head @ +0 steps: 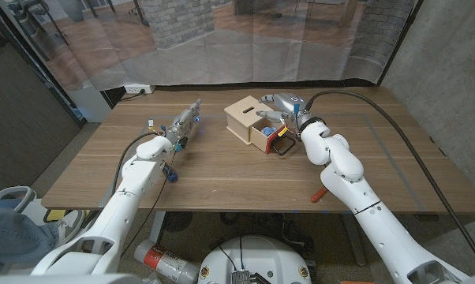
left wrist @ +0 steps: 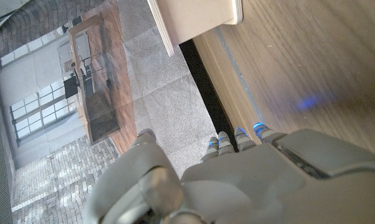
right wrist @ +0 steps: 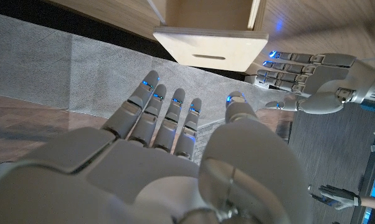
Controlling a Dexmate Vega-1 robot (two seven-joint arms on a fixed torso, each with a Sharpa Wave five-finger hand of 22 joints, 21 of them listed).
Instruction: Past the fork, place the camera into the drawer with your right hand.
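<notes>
The light wooden drawer box stands at the table's middle back, its drawer pulled out toward me. In the drawer lies a small light blue thing, probably the camera, though it is too small to be sure. My right hand hovers just over the drawer's far right side, fingers straight and apart, holding nothing. The right wrist view confirms empty fingers pointing at the box. An orange utensil, likely the fork, lies near the front edge under my right forearm. My left hand waits left of the box, fingers extended.
A red and black loop hangs at the drawer's front. The left hand is also seen beyond the box in the right wrist view. The left wrist view catches the box's corner and the table's far edge. A grey curtain hangs behind the table.
</notes>
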